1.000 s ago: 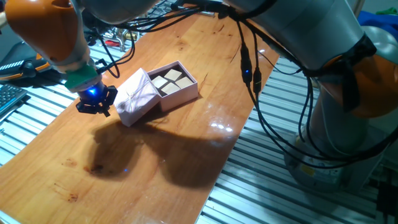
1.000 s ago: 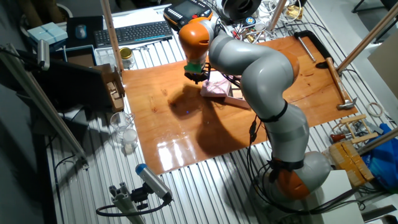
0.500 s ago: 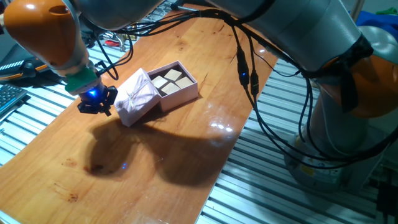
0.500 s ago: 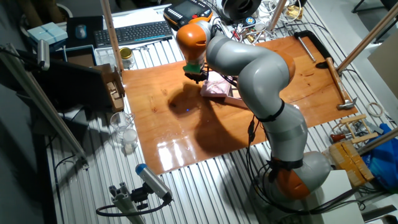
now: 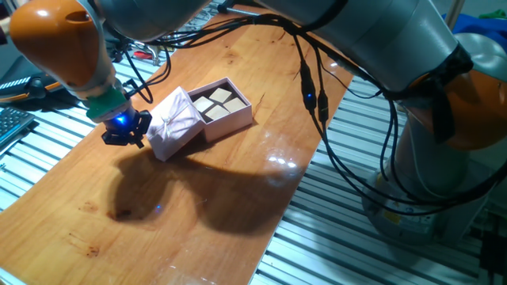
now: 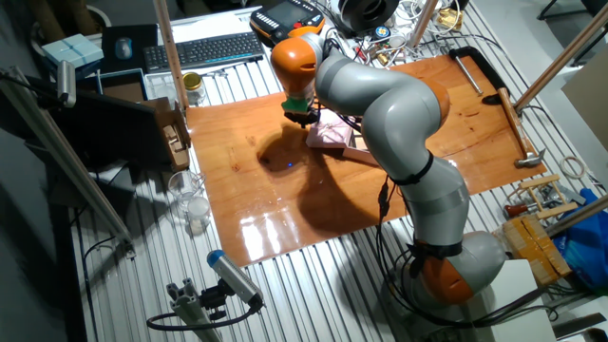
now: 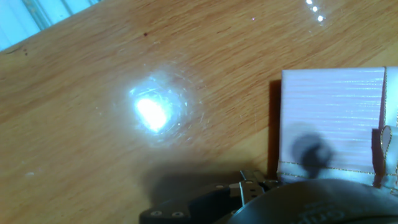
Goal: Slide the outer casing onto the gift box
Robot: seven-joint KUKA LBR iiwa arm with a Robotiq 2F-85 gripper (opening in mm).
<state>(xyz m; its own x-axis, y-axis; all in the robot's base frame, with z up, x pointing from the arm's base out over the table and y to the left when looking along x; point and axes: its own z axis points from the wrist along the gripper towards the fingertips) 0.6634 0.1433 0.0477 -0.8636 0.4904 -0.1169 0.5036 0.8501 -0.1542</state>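
Observation:
The outer casing (image 5: 176, 120) is a pale pink cover with a ribbon. It lies tilted on the wooden table, with its right end over the near end of the gift box (image 5: 234, 113). The box's beige blocks (image 5: 217, 101) still show at its far end. My gripper (image 5: 125, 133) is low over the table, right at the casing's left end, with its black fingers together and holding nothing. In the other fixed view the gripper (image 6: 302, 116) is just left of the casing (image 6: 332, 131). The hand view shows the casing's pink wall (image 7: 333, 121) close on the right.
The wooden table (image 5: 198, 229) has metal rails (image 5: 317, 253) along its right edge. Cables (image 5: 321, 103) hang from the arm over the table's right side. A keyboard (image 6: 204, 49) and tools (image 6: 513, 104) lie around the board.
My gripper has edged slightly right, closer to the casing's left end. The casing and gift box have barely shifted.

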